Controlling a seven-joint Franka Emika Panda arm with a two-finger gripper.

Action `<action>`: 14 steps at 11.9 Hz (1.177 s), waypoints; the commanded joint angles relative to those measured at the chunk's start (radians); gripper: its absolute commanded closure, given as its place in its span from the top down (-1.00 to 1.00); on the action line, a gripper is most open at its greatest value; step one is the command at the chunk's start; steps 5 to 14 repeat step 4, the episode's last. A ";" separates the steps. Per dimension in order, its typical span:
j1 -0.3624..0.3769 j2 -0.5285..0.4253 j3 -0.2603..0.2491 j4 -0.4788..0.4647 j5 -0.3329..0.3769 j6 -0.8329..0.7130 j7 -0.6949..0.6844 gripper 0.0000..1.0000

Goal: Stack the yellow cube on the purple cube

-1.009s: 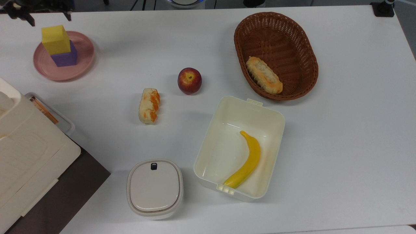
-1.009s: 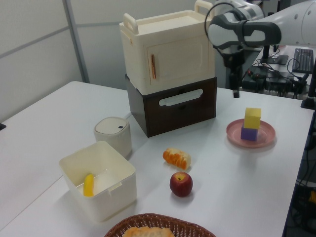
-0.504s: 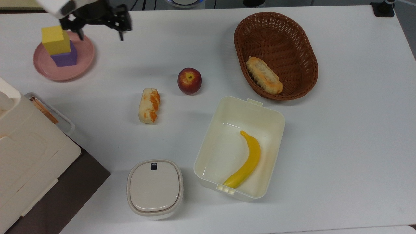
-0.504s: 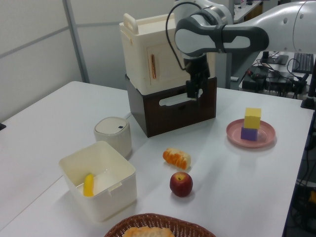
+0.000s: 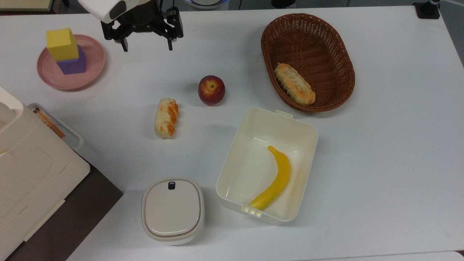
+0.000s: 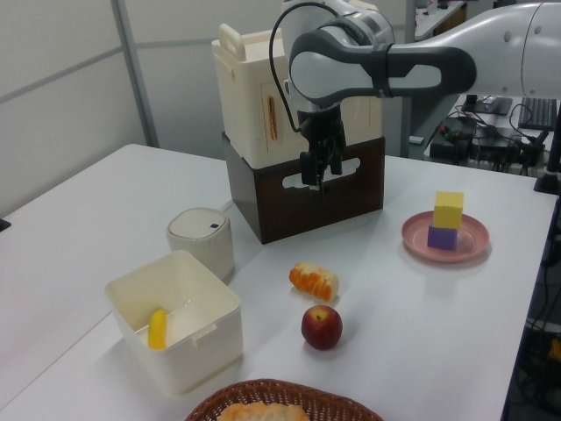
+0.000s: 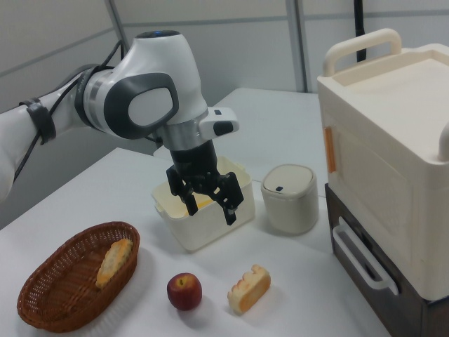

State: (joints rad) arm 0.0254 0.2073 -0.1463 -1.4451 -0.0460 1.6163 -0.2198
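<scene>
- The white tabletop (image 5: 380,152) carries everything; the room behind it shows grey wall panels and, in the left view's far right, a desk with cables and a keyboard.
- A cream cabinet on a dark drawer unit (image 6: 302,132) stands at the left view's far centre.
- The arm's jaws (image 5: 146,42) hang spread and empty above bare tabletop, to the top view's right of the plate.
- The pink plate (image 5: 92,74) at the top view's far left holds the purple cube (image 5: 74,65), with the yellow cube (image 5: 62,44) resting on top, so the pile looks done.
- Risk, as I judge it: the yellow cube sits slightly off-centre, so any knock to the plate could topple it.
- Apple (image 5: 211,90), bread roll (image 5: 166,118), basket (image 5: 344,58), lidded box (image 5: 172,210) and the tub (image 5: 301,127) holding the banana (image 5: 276,179) lie well apart from the pile.
</scene>
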 commanded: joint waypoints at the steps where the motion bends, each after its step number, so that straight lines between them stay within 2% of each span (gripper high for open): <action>1: -0.071 -0.011 0.092 -0.029 0.015 0.074 0.088 1.00; 3: -0.097 -0.013 0.106 -0.028 0.014 0.068 0.088 1.00; 14: -0.098 -0.016 0.106 -0.028 0.014 0.069 0.086 1.00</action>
